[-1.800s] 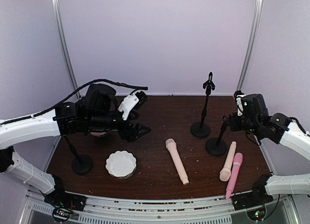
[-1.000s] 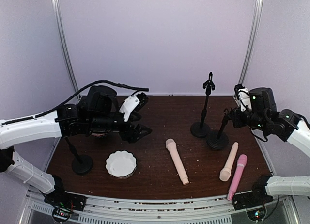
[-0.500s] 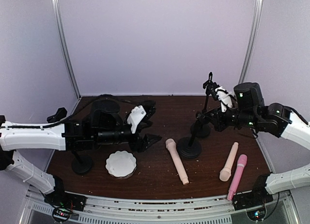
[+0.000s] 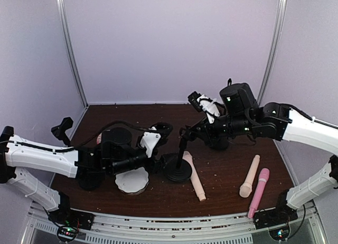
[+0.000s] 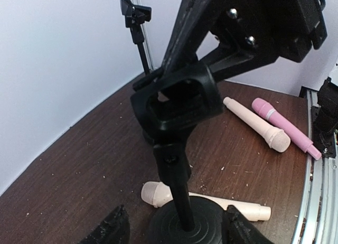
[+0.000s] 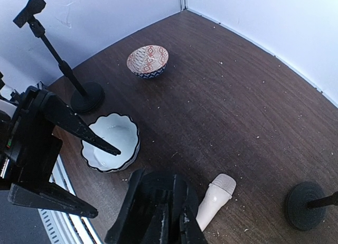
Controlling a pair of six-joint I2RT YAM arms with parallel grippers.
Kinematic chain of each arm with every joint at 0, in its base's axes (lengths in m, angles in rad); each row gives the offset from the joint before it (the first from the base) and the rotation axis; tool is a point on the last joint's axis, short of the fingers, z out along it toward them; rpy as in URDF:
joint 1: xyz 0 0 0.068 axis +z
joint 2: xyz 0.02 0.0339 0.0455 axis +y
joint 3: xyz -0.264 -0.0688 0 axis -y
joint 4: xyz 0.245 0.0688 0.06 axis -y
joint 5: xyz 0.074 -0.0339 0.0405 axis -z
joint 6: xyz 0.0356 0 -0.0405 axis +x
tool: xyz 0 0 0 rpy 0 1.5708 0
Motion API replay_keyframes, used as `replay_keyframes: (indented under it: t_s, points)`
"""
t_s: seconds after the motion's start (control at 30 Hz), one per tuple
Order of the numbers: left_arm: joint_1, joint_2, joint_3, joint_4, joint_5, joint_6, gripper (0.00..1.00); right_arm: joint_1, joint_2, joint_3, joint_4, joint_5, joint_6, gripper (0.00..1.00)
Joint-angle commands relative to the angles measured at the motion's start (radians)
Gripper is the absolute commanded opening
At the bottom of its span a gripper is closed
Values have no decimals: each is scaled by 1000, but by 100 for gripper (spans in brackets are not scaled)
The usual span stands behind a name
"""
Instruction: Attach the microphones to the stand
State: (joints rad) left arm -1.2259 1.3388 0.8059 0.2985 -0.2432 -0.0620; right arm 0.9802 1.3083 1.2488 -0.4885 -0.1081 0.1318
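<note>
One cream microphone [image 4: 193,176] lies on the surface [image 4: 222,167] just beside the stand [image 4: 174,172] base. The second cream microphone [image 4: 249,176] and pink microphone [image 4: 258,191] lie together, well right of it. Stand top clamped in the right gripper [image 4: 186,133]; left gripper [image 5: 174,231] open by the pole.

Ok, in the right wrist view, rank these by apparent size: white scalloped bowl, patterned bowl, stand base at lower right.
1. white scalloped bowl, clearly largest, though it also sits nearer the camera.
2-3. patterned bowl and stand base look about alike, so I won't rank them.
</note>
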Motion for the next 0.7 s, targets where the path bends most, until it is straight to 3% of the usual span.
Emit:
replay_keyframes:
  t_s: [0.0,0.3,0.53,0.67]
  points:
    - [-20,-53,-99,72,-76,-59,61,26,13,11,78,-18,-7,0]
    - [-46,-168,-228,55,-163,-91,61,83,76,-30,217,-32,29,0]
    - [-46,-217,-279,51,-188,-104,61,106,147,33,139,-4,-7,0]
    - [-46,-246,-305,49,-202,-110,61,107,222,122,-14,-10,-38,0]
